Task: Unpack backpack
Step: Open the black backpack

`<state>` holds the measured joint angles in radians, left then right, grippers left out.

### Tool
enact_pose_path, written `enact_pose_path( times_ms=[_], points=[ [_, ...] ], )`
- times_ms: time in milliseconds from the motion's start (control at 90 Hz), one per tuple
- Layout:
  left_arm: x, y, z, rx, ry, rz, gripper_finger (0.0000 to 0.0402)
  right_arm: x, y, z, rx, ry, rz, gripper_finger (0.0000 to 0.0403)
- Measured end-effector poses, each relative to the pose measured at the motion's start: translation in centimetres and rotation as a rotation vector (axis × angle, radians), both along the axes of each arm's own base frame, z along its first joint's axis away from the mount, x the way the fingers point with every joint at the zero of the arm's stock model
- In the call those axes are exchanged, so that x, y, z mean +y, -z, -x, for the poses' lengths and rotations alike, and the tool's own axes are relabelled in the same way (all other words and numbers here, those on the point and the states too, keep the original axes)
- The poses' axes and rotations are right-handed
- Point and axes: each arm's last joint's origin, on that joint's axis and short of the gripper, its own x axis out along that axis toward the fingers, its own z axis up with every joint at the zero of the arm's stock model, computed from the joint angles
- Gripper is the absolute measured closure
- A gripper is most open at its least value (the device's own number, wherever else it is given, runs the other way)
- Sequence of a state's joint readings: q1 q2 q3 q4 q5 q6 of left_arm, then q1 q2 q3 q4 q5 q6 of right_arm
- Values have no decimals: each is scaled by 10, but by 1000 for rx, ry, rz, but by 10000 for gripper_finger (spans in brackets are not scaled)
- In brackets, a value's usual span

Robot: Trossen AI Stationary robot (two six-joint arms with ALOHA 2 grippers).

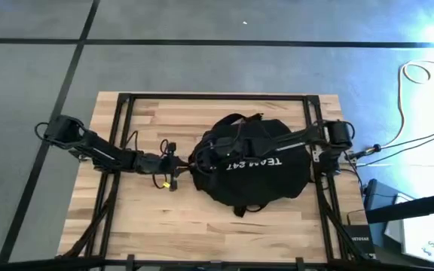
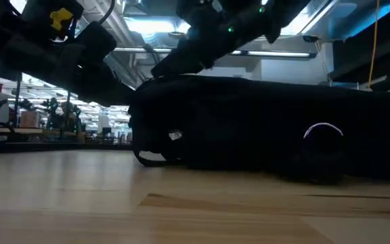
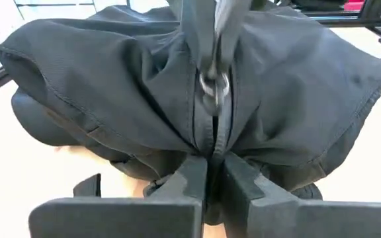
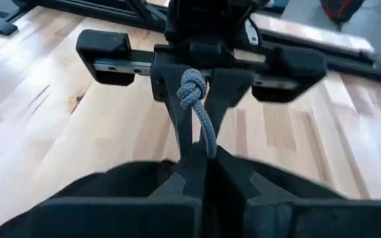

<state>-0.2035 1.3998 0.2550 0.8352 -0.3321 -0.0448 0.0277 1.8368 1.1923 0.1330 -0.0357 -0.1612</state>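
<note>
The large black backpack (image 1: 255, 162) lies on the wooden table with its white lettering up; it also fills the low view (image 2: 269, 142). My left gripper (image 1: 191, 163) is at the backpack's left end, shut on the fabric beside the zipper (image 3: 204, 125). My right arm reaches across the backpack from the right. My right gripper (image 1: 206, 153) is shut on the grey zipper-pull cord (image 4: 204, 125) just above that end, facing my left gripper. My left gripper pinches a gathered fold of backpack fabric at the zipper seam (image 3: 211, 153) between its two fingers, coming level from the table's left. The fabric runs in drawn creases toward the fingers, and the backpack rests on the table. My right gripper pinches the grey cord (image 4: 208, 149) of the zipper pull between its two fingers. The cord's knotted end (image 4: 192, 87) sticks out beyond the fingertips. The fingers (image 3: 200, 33) come slanting down from the table's right, above the pull's metal ring (image 3: 213, 86).
A black metal frame (image 1: 126, 102) runs around the tabletop's edges. Cables and a yellow tag (image 1: 166, 183) hang by my left arm's wrist. Bare wood lies in front of and behind the backpack. Cords and equipment (image 1: 413, 226) lie off the table's right side.
</note>
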Motion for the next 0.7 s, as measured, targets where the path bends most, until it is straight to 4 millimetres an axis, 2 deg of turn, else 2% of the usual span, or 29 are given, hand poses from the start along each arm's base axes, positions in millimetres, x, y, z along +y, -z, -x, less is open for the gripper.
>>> enact_pose_path(
  times_ms=[256, 478, 700],
  points=[
    [0, -1, 0, -13, 12, -2, 399, 14, -8, 18, 133, -11, -9, 403],
    [-1, -1, 0, -14, 10, 12, 400, 33, -1, 30, 260, 43, 42, 403],
    [-1, -1, 0, -15, 9, 14, 400, 37, 1, 45, 398, 88, 38, 403]
  ],
)
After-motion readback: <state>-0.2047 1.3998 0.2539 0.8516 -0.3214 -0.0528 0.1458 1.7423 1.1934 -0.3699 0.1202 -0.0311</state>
